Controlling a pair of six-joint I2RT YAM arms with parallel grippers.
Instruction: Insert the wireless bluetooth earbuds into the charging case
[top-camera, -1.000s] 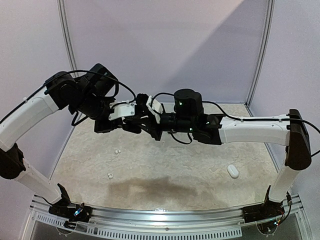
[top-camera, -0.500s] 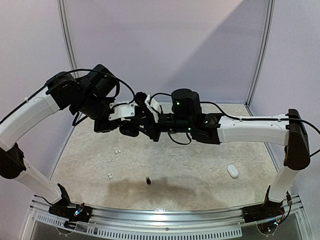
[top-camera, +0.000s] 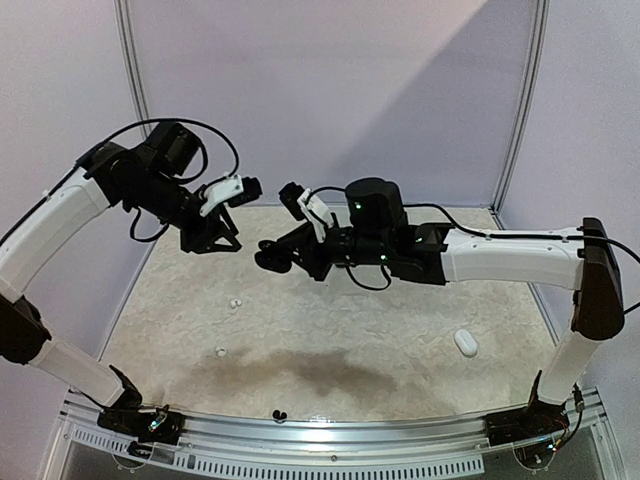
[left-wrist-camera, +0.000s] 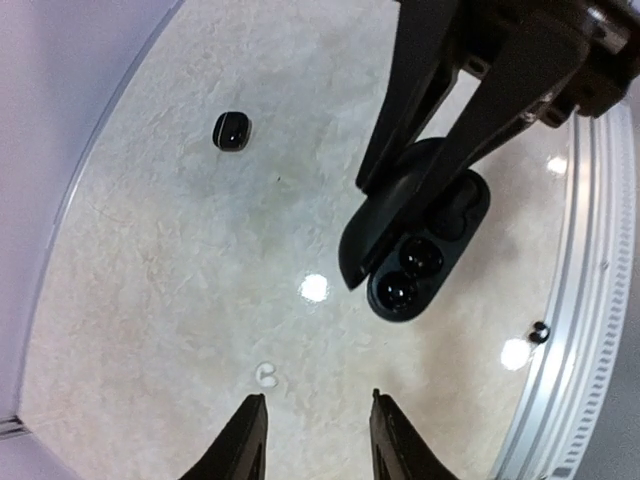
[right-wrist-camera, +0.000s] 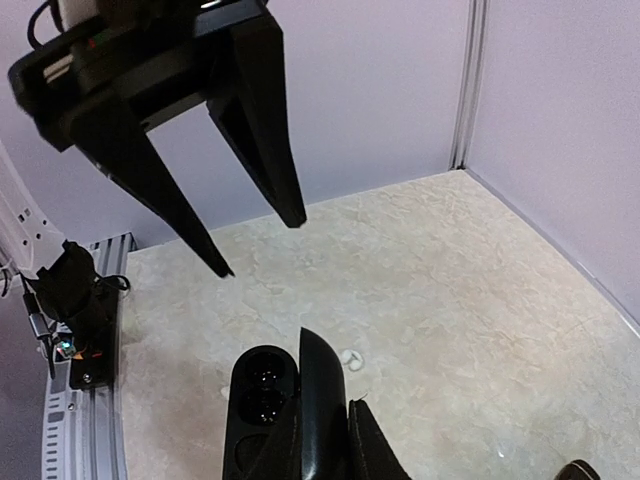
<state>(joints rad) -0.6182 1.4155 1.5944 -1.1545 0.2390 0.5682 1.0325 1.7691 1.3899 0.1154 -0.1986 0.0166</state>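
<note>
We see the right gripper clamped on the open black case and holding it in the air above the table, with the lid swung wide. The case's two round wells gleam, and we cannot tell whether buds sit in them.

The left gripper hangs facing the case and apart from it, with its fingers spread and nothing between them; from the right wrist, its two dark fingers fill the upper left of the view.

A single black bud lies on the table just beside the near rail, left of centre and well apart from the case. Two white buds lie on the left side of the table, one farther back and one nearer the rail.

A closed white case rests on the right side, below the right arm. From the left wrist we also see a small glossy black piece on the table near the wall, too small for us to name. Green lights glow on the right arm's wrist.
</note>
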